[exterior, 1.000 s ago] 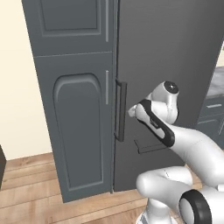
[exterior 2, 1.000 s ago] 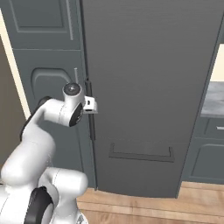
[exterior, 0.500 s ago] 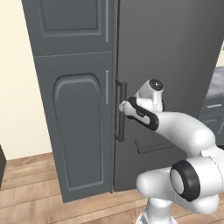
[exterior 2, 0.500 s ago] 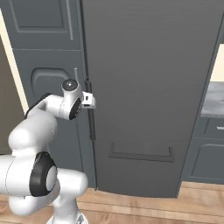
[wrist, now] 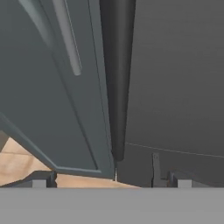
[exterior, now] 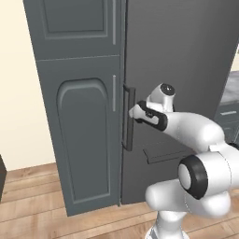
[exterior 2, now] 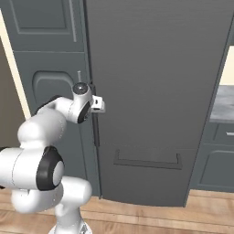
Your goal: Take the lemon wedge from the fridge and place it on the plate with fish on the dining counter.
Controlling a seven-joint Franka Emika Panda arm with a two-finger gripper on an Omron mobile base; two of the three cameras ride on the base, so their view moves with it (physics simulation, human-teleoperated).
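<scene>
Dark grey fridge (exterior: 186, 70) shut, unlabelled; hand (exterior: 132, 111) spread wide astride its bar handle (exterior: 128, 119), gripping nothing.

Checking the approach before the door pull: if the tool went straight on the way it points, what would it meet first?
Most likely the fridge's dark vertical handle, centred between the open tool's fingertips, then the fridge door behind it; depth is unclear.

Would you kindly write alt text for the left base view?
The white arm's open gripper is at the dark bar handle of the closed fridge. A panelled grey cabinet stands to its left, above a wood floor.
</scene>
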